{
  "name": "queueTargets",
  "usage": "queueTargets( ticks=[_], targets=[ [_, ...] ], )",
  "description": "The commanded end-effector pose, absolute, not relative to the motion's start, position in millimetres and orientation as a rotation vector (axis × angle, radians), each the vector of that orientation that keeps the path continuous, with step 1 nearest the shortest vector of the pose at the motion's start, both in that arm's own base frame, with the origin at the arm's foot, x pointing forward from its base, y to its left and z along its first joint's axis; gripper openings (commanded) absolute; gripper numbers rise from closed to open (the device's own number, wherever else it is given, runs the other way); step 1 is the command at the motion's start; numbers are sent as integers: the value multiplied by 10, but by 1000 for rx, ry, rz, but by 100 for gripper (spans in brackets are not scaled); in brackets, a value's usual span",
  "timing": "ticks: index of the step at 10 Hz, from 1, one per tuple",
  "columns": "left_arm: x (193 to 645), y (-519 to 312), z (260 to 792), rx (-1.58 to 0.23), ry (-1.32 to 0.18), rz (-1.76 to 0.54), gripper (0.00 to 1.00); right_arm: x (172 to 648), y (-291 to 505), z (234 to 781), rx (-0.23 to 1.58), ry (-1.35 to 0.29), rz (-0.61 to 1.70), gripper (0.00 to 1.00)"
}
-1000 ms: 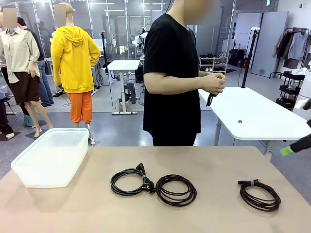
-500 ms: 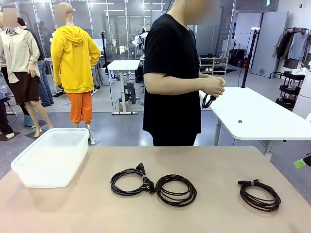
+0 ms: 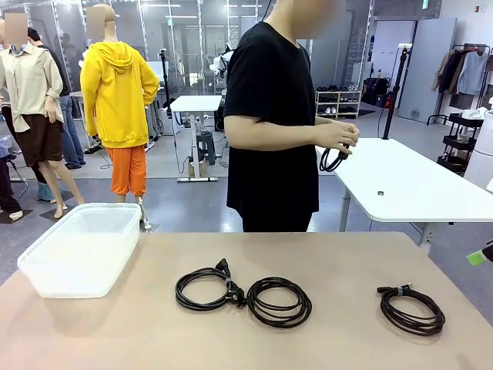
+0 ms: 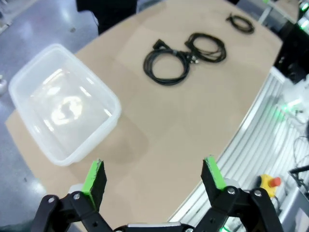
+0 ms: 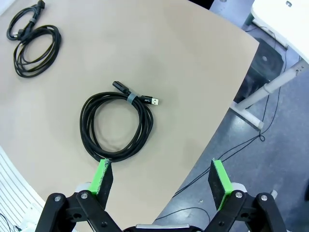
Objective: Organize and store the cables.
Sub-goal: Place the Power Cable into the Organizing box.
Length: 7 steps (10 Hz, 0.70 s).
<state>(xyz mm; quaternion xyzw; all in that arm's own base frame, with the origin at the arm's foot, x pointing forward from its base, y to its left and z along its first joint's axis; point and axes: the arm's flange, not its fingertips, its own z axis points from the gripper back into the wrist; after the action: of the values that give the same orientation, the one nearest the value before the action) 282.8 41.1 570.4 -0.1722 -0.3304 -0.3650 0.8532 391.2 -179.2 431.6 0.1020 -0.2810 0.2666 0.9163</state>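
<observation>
Black cable coil (image 5: 86, 126) lies ahead of the wide-open, empty right gripper (image 5: 160, 166); front view shows a person's hand (image 3: 339, 137) holding a second coil (image 3: 323, 164).

The right gripper (image 3: 478, 257) is cut off at the front view's right edge; the person's hands (image 3: 340, 137) half hide a thin black coiled cable (image 3: 330, 163).
</observation>
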Motion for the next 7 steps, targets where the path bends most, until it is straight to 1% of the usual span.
queueTargets(
  ticks=[1,2,3,4,5,6,7],
  targets=[
    [2927,-148,5772,-402,-636,-792,100,3914,-1803,4330,211,-582,543,100],
    [2999,-535,5794,-431,-601,-794,100,3914,-1803,4330,211,-582,543,100],
    [3080,-911,5759,-414,-553,-814,100,3914,-1803,4330,211,-582,543,100],
    [3185,-1311,5730,-339,-517,-814,100,3914,-1803,4330,211,-582,543,100],
    [3308,-1669,5668,-341,-471,-836,100,3914,-1803,4330,211,-582,543,100],
    [3459,-2046,5622,-321,-468,-842,100,3914,-1803,4330,211,-582,543,100],
    [3608,-2410,5466,-302,-433,-850,100,3914,-1803,4330,211,-582,543,100]
  ],
)
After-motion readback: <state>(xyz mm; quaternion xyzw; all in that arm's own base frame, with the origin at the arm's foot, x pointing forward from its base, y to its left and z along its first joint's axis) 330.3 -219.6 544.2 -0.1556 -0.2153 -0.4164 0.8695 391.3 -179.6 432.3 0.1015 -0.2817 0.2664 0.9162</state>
